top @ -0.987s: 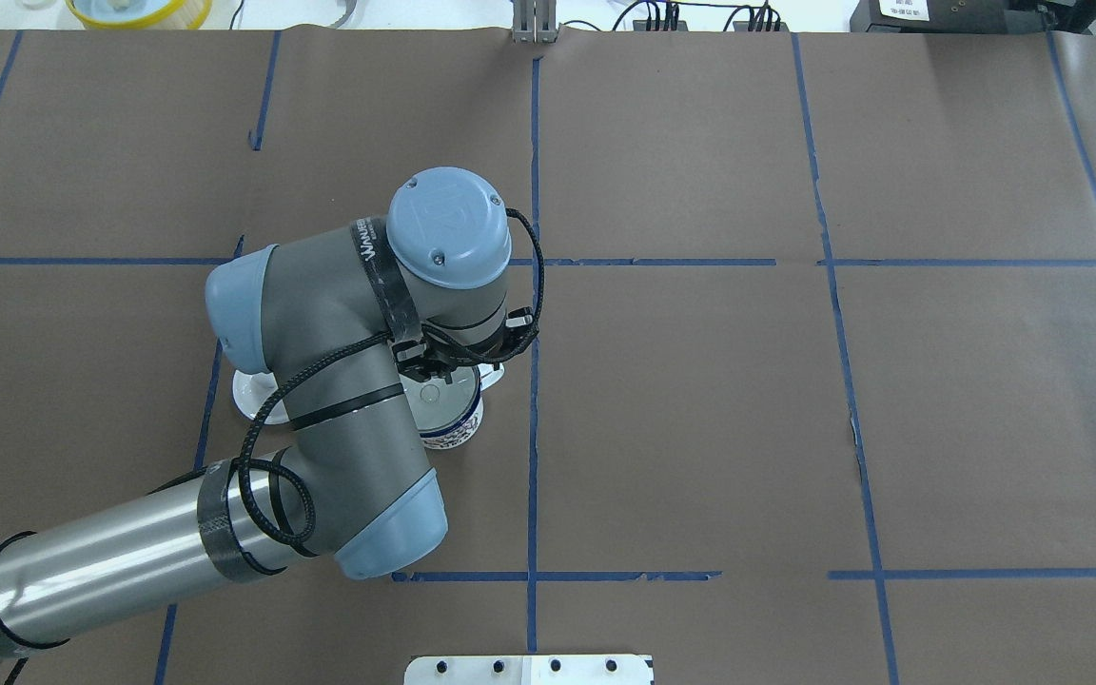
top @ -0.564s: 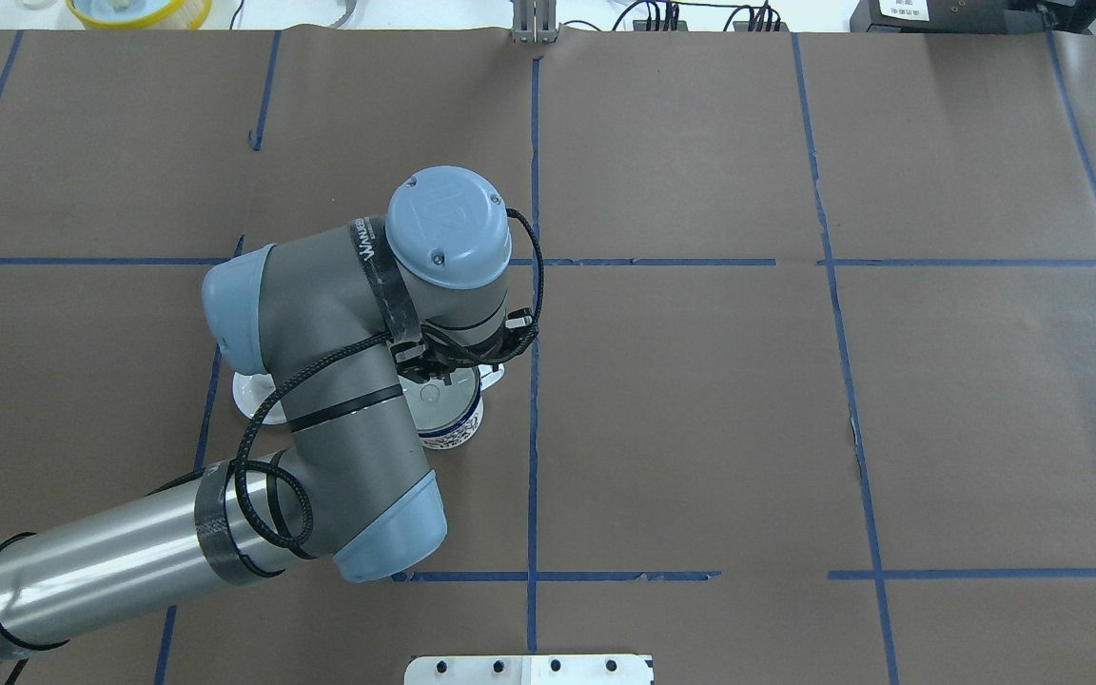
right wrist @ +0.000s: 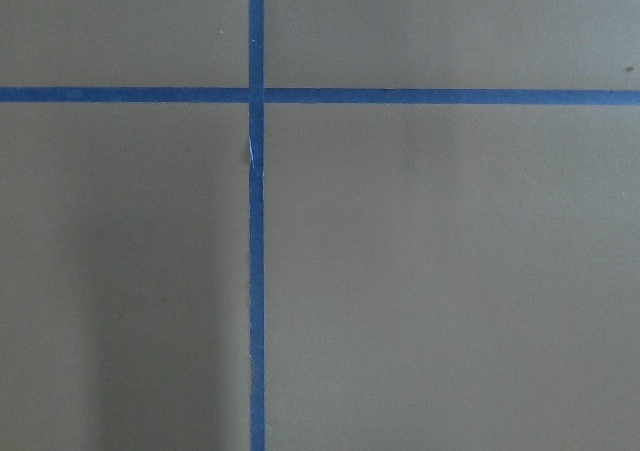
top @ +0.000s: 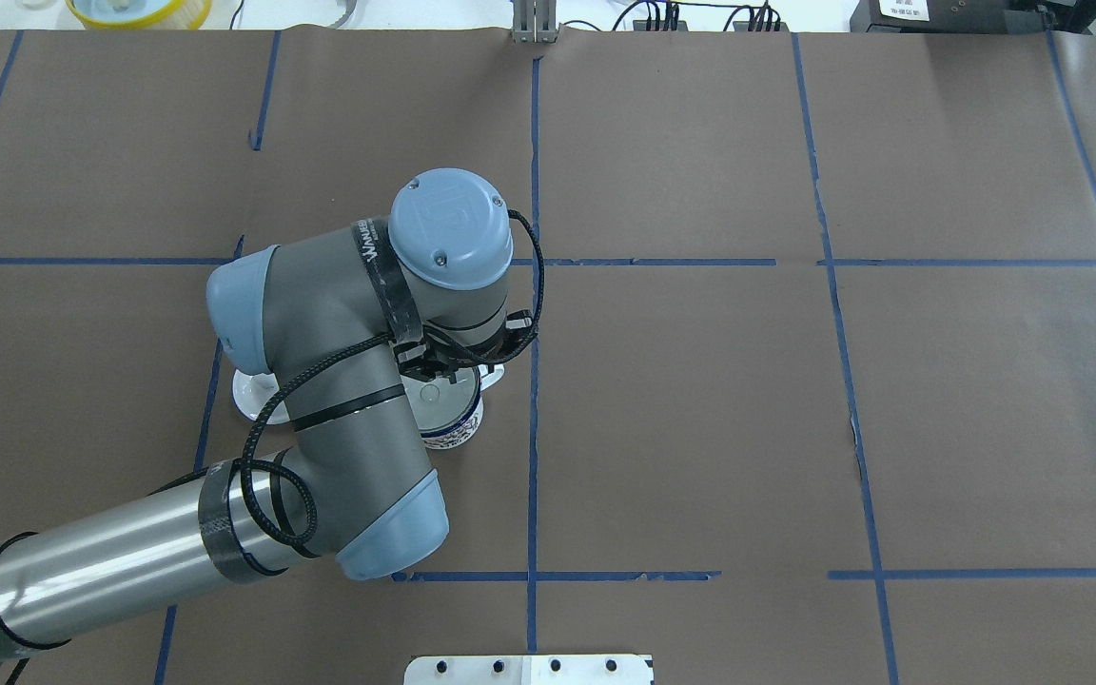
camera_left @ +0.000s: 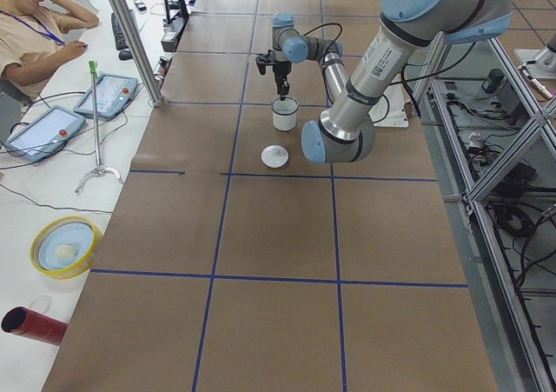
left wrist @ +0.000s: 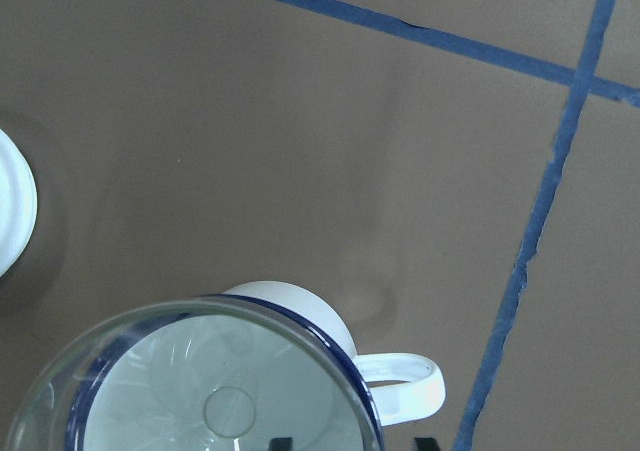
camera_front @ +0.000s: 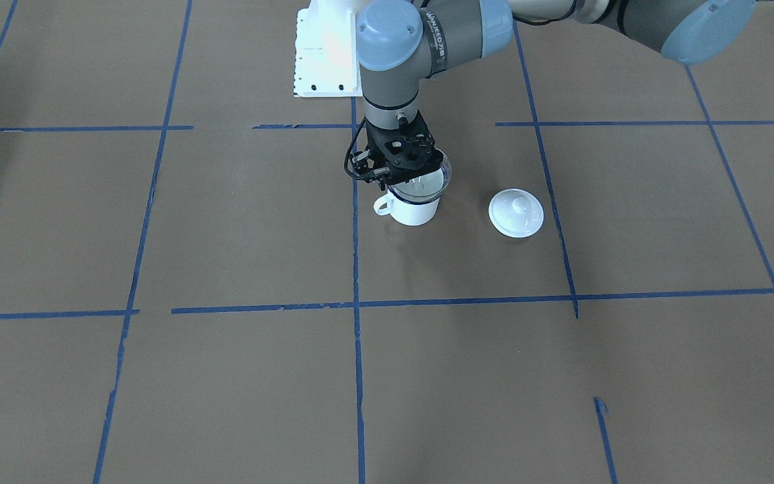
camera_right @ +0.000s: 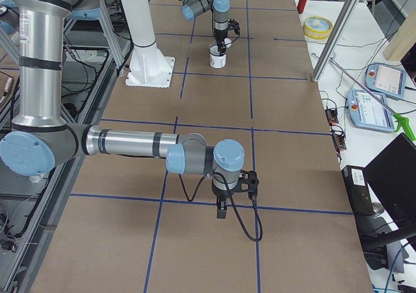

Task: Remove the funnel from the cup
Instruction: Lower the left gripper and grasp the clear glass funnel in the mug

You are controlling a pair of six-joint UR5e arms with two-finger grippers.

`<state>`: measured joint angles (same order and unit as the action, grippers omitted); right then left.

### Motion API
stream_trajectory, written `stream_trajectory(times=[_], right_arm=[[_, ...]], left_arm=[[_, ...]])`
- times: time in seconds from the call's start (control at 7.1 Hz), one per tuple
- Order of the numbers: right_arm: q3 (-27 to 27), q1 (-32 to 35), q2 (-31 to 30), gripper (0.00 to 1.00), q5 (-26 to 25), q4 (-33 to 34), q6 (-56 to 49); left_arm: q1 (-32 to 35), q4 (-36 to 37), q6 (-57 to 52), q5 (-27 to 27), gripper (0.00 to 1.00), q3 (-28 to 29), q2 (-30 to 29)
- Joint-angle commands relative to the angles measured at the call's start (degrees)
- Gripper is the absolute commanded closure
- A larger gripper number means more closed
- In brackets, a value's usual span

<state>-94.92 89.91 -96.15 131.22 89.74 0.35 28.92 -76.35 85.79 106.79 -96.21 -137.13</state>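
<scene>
Left end effector [left wrist: 354,442]: fingers spread astride the rim, one inside the funnel [left wrist: 232,411], one outside the cup [left wrist: 300,309]. Funnel sits in cup. Risk: closing clamps both walls, so cup lifts or tips too. Right end effector [camera_right: 221,210]: open, empty, above the table.

Funnel [camera_front: 430,180] seated in cup [camera_front: 415,211], mid-table [camera_front: 226,235]. Lid [camera_front: 516,213] on table, near cup, robot's-left side. L gripper [camera_front: 395,176] over cup rim. R gripper [camera_right: 221,212] well apart, nr robot's-right end.
</scene>
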Motion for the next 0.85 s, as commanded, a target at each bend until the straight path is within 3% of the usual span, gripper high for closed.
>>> stream_trajectory(times=[0.0,0.42,0.7], right_arm=[[0.0,0.0,0.0,0.00,0.0,0.0,0.0],[0.0,0.0,0.0,0.00,0.0,0.0,0.0],[0.0,0.0,0.0,0.00,0.0,0.0,0.0]], left_arm=[[0.0,0.1,0.0,-0.1,1.00,-0.6,-0.3],[0.3,2.8,-0.1,-0.1,1.00,-5.1,-0.8],[2.3,13.2,-0.3,-0.4,1.00,-12.3,-3.2]])
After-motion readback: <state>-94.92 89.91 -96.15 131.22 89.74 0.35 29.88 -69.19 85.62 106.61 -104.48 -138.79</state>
